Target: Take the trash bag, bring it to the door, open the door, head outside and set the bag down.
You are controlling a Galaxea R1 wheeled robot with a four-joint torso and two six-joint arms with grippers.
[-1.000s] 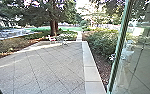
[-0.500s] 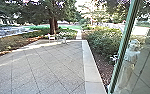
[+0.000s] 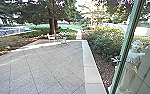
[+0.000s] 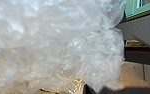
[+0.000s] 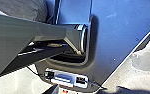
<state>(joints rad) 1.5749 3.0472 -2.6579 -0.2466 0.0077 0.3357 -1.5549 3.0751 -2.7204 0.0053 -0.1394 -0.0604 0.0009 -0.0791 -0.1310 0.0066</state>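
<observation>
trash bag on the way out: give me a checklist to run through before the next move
1. Bag right by the left wrist camera: ok
2. Hold on the bag firm: cannot tell
3. Bag off the ground: cannot tell
4. Paving in sight ahead: ok
5. Head view free of glass on the right: not ok, a green upright with glass stands there
6. Statue at the glass, real position: cannot tell, may be a reflection
</observation>
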